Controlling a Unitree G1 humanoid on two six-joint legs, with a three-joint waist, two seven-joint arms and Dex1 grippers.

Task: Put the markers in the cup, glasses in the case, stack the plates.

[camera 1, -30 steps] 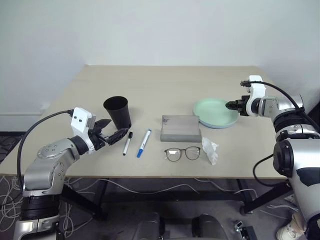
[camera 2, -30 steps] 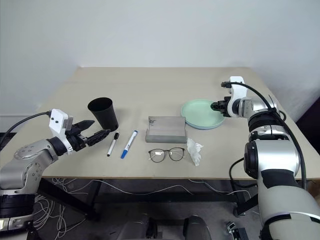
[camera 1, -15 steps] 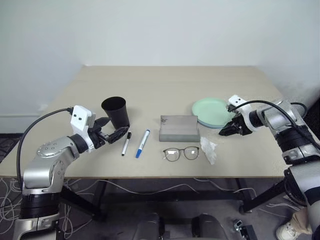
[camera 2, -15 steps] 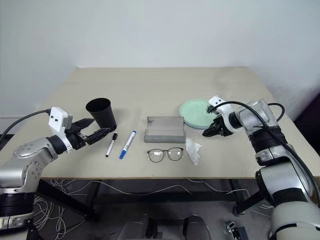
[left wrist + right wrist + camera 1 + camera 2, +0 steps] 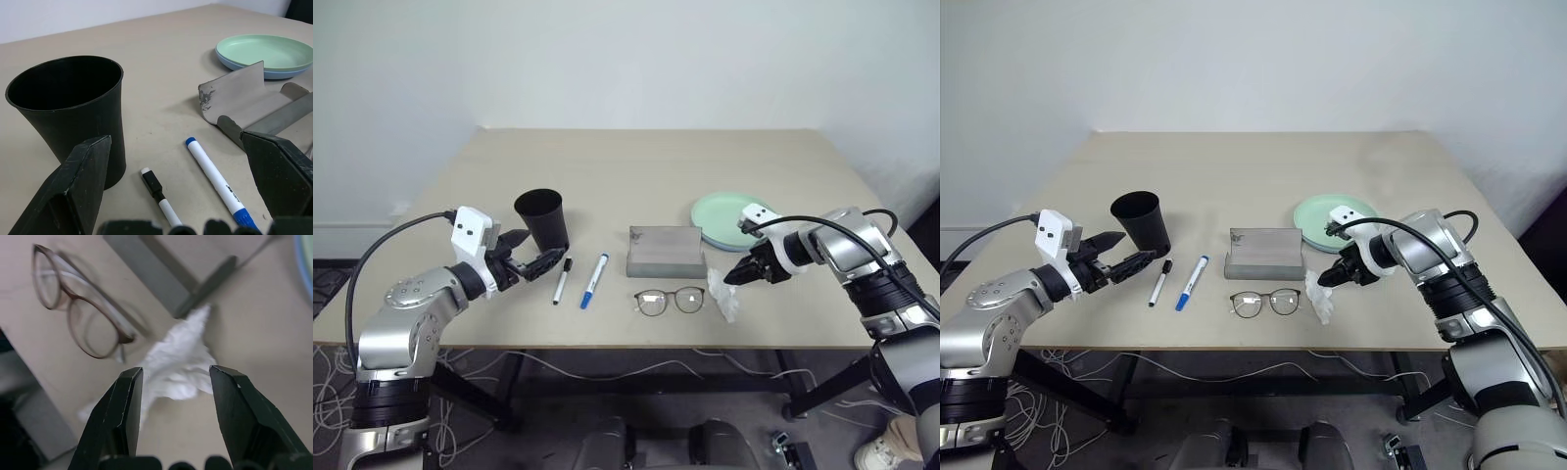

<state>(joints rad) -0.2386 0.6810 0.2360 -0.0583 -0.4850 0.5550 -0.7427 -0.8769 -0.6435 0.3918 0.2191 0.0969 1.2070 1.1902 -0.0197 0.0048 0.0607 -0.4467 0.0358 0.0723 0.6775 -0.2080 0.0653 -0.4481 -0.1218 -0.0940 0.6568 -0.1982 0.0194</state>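
Your plates [image 5: 736,221] look stacked already, and your right hand [image 5: 175,382] hovers half open and empty just above the crumpled white wrapper [image 5: 182,364], right beside the glasses [image 5: 671,300]. Next, I think you should reach past the wrapper, which is in your way, and lift the glasses into the open grey case [image 5: 666,251] just behind them. Your left hand [image 5: 530,262] waits wide open beside the black cup [image 5: 542,219], with both markers [image 5: 579,280] lying on the surface between the cup and the case.

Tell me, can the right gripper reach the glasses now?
Probably yes. The right gripper, open, hangs over the white wrapper, and the glasses lie just beside it on the table with nothing between.
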